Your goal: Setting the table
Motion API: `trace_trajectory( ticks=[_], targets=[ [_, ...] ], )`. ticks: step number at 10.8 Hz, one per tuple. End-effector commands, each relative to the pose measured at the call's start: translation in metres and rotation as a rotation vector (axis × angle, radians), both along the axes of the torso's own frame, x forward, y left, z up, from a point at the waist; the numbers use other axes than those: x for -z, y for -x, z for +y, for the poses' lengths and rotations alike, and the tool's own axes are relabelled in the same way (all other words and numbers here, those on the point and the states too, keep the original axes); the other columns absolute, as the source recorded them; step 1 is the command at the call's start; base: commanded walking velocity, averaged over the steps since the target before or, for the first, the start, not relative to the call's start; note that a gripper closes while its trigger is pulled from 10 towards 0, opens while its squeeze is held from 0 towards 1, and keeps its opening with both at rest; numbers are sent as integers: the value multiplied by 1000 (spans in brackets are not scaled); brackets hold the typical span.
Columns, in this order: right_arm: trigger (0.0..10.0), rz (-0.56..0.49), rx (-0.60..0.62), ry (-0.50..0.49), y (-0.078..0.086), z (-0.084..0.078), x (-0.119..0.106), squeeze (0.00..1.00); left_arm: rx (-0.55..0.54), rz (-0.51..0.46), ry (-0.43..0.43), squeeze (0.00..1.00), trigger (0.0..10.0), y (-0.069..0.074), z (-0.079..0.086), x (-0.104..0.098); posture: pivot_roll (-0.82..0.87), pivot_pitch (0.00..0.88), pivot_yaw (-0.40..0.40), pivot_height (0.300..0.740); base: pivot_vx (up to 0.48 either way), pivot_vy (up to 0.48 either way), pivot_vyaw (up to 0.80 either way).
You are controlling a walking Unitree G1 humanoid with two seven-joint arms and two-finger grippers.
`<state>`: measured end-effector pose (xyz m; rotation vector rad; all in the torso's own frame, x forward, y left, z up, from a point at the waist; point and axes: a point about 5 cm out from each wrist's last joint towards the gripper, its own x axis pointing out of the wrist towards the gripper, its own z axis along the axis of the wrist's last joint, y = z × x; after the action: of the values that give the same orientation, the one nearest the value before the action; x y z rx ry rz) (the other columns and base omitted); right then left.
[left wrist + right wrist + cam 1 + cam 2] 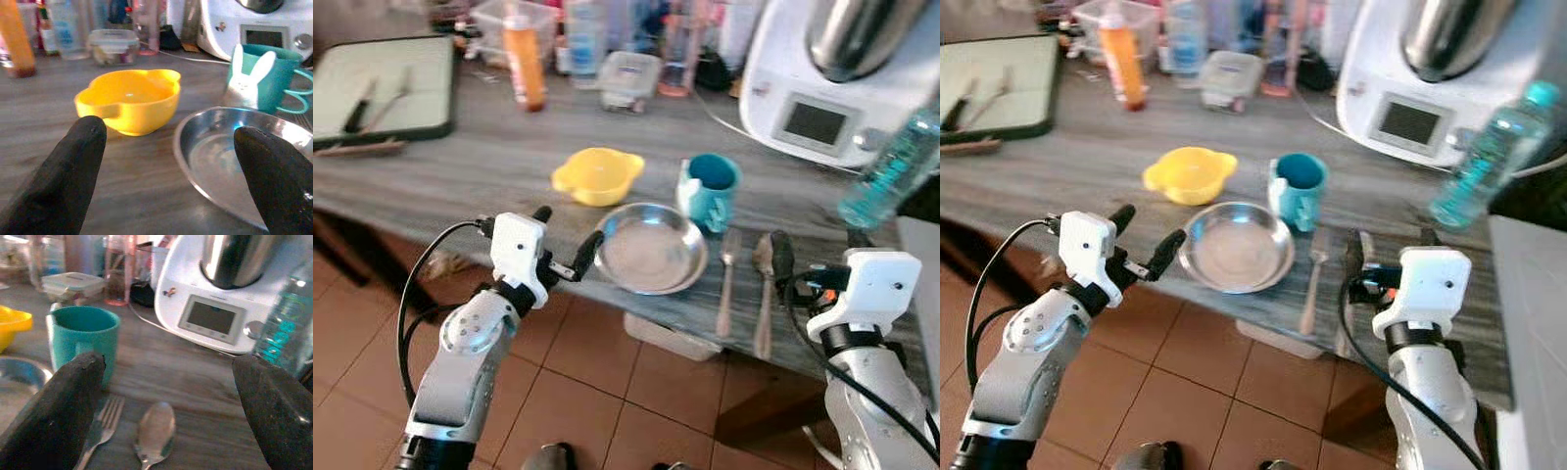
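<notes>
A steel plate (651, 250) lies near the front edge of the grey wooden table (460, 166). Behind it stand a yellow bowl (597, 174) and a teal mug (710, 189) with a white rabbit figure (243, 78) on its side. To the right of the plate lie a fork (727, 279) and a spoon (764, 294), side by side. My left gripper (566, 231) is open just left of the plate's rim, holding nothing. My right gripper (818, 250) is open over the spoon's near end, with the spoon (155, 431) and fork (102, 423) between its fingers in the right wrist view.
A white kitchen appliance (822, 88) and a tilted-looking water bottle (891, 171) stand at the back right. An orange bottle (524, 64), a plastic container (628, 78) and a pale, dark-rimmed tray (382, 88) with utensils sit at the back. Tiled floor (587, 392) lies below the table edge.
</notes>
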<state>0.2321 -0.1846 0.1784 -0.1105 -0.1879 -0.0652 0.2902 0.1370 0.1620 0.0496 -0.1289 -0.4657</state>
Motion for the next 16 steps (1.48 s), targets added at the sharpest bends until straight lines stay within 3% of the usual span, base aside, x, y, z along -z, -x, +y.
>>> trace_trajectory(
  ticks=[1,5,7,14,16],
  targets=[
    [10000,-15,-6,21,3,1,-4,1000,-8,-9,-7,0,10000,-1,0,-1,135,141,-60,740,0,0,800],
    [10000,-12,-13,17,3,4,-3,1000,-50,-22,-4,0,10000,-6,2,-4,137,149,-55,740,0,0,800],
    [10000,-11,-11,14,2,5,-2,1000,-114,-37,-55,0,10000,-8,8,-3,139,150,-52,740,0,0,800],
    [10000,-27,-14,4,-1,9,-4,1000,-247,-74,-112,0,10000,-13,19,-8,153,141,-48,740,0,0,732],
    [10000,-31,-14,-4,-2,9,-3,1000,-232,-48,-109,0,10000,-12,15,-1,157,137,-48,740,0,0,325]
  ],
)
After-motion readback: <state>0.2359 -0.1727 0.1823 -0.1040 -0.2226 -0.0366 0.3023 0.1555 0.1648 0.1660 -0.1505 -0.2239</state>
